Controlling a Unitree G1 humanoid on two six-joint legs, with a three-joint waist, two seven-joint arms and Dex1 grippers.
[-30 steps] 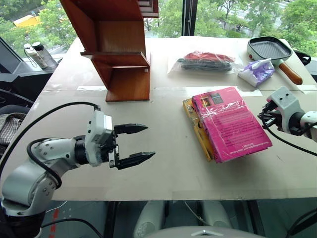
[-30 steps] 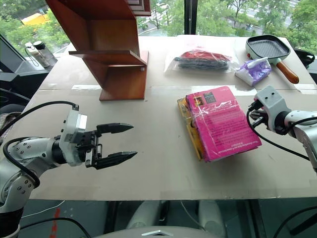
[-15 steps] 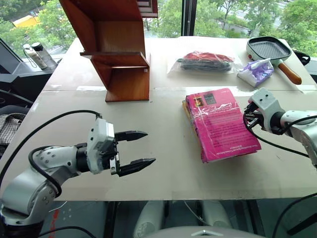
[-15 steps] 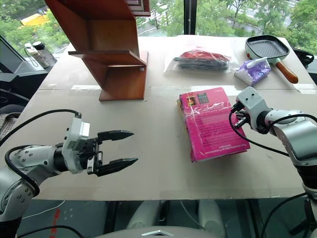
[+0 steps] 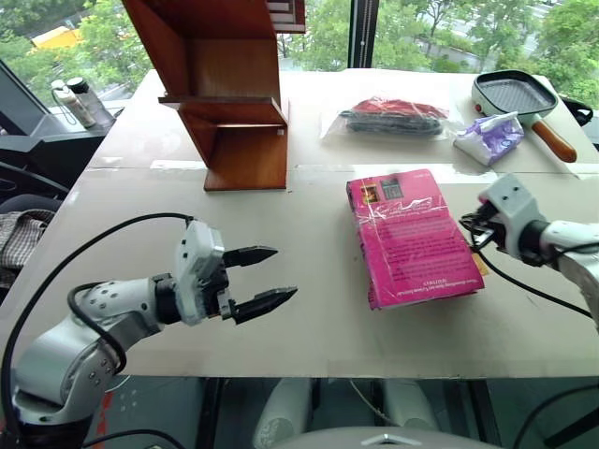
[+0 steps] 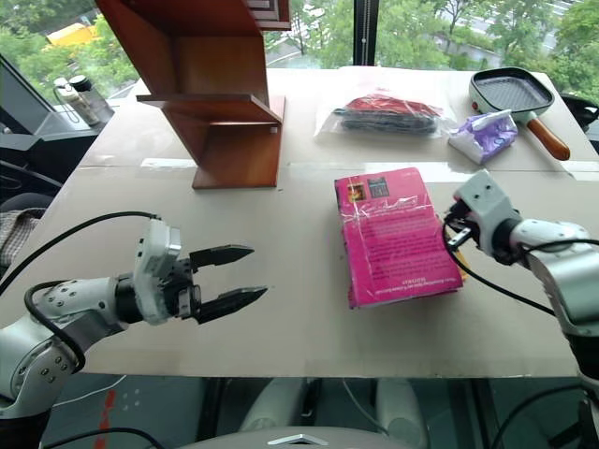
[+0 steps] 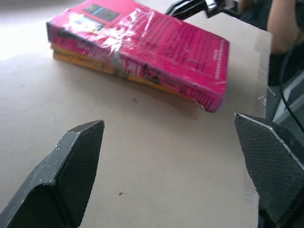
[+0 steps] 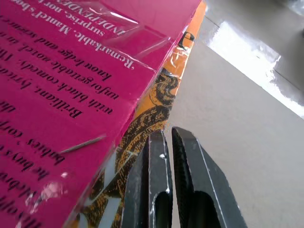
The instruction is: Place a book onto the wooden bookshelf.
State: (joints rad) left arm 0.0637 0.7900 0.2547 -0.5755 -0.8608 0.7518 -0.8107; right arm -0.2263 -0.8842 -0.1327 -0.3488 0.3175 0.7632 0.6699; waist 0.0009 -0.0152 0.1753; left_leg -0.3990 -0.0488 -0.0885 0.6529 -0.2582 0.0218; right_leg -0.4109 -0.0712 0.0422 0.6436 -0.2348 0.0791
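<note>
Closed right gripper [image 6: 453, 236], empty, has nudged pink book [image 5: 409, 236] left over the yellow one; left gripper [image 5: 265, 278], at 8 o'clock, gapes empty; lift pending.

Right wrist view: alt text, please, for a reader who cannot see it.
The shut right gripper rests its black fingertips against the edge of a yellow book lying under the magenta-pink book in glossy wrap, on a beige table.

grill pan [image 5: 513, 94], bagged clothes [image 5: 391, 115]
</note>
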